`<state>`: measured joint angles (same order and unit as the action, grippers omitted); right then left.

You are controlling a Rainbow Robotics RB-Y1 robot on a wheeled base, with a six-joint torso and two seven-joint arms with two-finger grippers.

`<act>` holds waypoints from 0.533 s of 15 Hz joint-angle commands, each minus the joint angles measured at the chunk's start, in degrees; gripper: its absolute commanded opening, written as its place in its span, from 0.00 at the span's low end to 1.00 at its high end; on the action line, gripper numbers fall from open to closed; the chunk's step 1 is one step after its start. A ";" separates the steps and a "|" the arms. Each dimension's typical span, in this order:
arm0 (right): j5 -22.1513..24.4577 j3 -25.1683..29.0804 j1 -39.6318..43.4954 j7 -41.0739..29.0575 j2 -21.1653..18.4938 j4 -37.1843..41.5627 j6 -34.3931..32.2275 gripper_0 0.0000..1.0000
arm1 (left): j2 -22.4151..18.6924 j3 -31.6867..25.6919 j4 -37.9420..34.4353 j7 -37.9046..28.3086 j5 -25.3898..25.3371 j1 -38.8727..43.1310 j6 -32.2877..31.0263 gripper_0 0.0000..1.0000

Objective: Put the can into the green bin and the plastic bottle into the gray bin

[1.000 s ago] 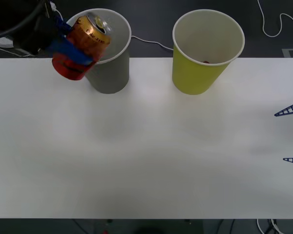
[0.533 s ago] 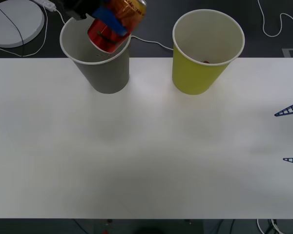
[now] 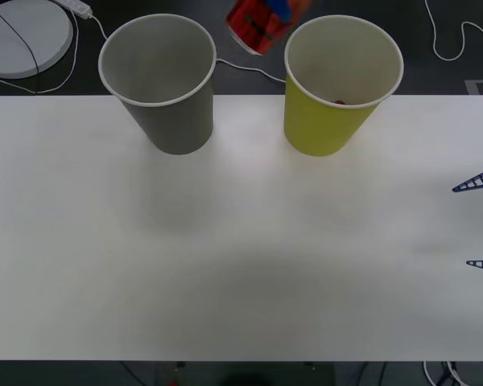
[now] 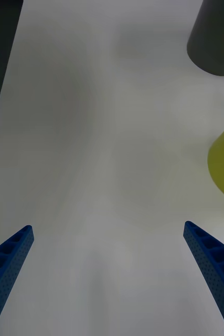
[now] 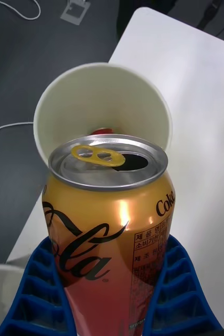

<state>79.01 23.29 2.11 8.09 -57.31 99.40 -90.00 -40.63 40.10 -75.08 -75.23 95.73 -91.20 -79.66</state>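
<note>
the coca-cola can (image 5: 109, 220) is being pinched between the two blue ribbed fingers (image 5: 38, 286) of the left tool (image 5: 109, 294), one finger being pressed against each side of its orange-red body. in the left wrist view its gold-silver top is being shown with the pull tab lying flat and the mouth opened. in the front view the can (image 3: 258, 24) is being carried in the air at the upper edge, between the gray bin (image 3: 165, 80) and the green bin (image 3: 338, 88), closer to the green bin's white rim and not inside either. in the left wrist view the pale mouth of the green bin (image 5: 70, 115) is being seen just past the can's top, with something small and red being glimpsed at its bottom. both bins are being kept upright near the far edge of the white tabletop (image 3: 241, 241), well apart from each other. the right tool (image 3: 480, 221) is being held spread wide over the tabletop's right side, nothing being gripped between its fingers (image 4: 211, 262). a white cable (image 3: 249, 68) is being seen behind the bins.
</note>
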 commanded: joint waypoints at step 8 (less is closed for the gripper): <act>0.00 0.00 0.00 0.00 0.00 0.00 0.00 1.00 | 19.01 5.69 22.70 2.55 3.58 -5.65 17.70 0.00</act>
<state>79.01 23.29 2.11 8.09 -57.31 99.40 -90.00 -23.19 45.47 -54.24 -72.95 99.09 -96.64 -63.40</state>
